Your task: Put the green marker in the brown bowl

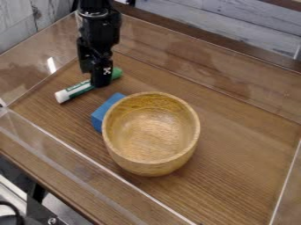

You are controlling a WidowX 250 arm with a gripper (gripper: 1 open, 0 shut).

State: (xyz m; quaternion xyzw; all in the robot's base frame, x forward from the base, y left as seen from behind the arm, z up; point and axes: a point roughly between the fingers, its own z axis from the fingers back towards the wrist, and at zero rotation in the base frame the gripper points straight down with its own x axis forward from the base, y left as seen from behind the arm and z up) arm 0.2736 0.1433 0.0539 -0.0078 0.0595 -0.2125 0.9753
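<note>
The green marker point(77, 88) lies flat on the wooden table point(235, 97), left of the brown bowl point(150, 132), which holds nothing. A blue block point(104, 112) touches the bowl's left rim. The gripper point(99, 79) hangs over the marker's right end, jaws spread wide, holding nothing.
</note>
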